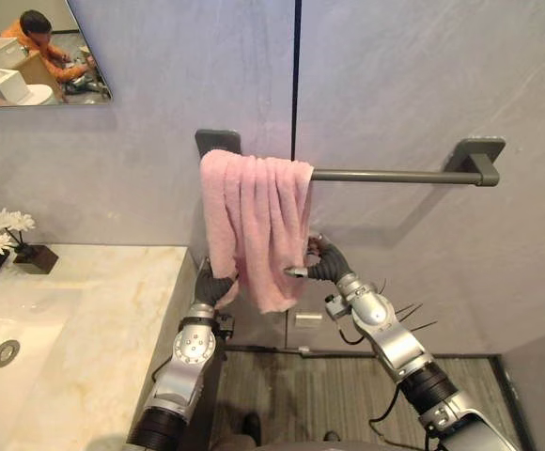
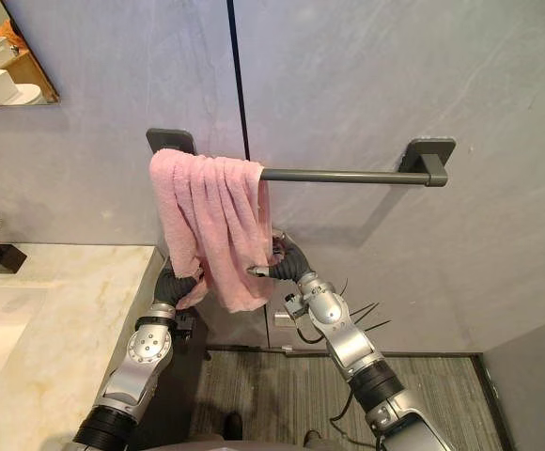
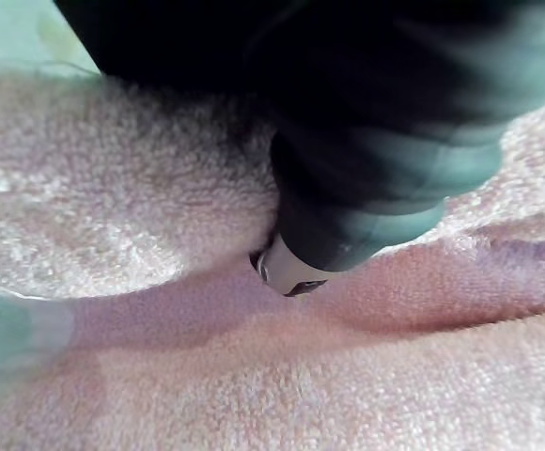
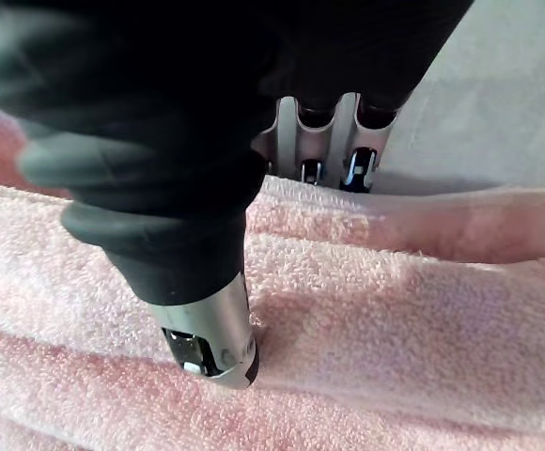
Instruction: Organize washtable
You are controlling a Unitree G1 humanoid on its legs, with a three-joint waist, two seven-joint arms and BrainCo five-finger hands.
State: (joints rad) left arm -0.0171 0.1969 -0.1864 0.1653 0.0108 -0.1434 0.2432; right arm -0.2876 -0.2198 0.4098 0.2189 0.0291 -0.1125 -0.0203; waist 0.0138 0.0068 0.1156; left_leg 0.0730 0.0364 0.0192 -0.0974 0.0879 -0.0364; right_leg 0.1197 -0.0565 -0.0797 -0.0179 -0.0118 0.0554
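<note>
Left eye view has the pink towel (image 1: pixel 254 225) draped in bunched folds over the left end of a dark towel bar (image 1: pixel 395 176), hanging down to both hands. The right hand (image 1: pixel 321 263) sits at the towel's lower right edge. Its wrist view shows the thumb (image 4: pixel 211 338) pressed onto the front of the cloth with the fingers (image 4: pixel 359 164) behind the fold, so it pinches the towel. The left hand (image 1: pixel 216 285) reaches up under the towel's lower left corner, buried in the cloth; whether it grips cannot be told. The bare bar runs off above and to the right of the right hand. A marble counter (image 1: pixel 122 301) with a sink (image 1: pixel 28 319) lies left of the left hand, with small white flowers (image 1: pixel 0 230) at its back.
</note>
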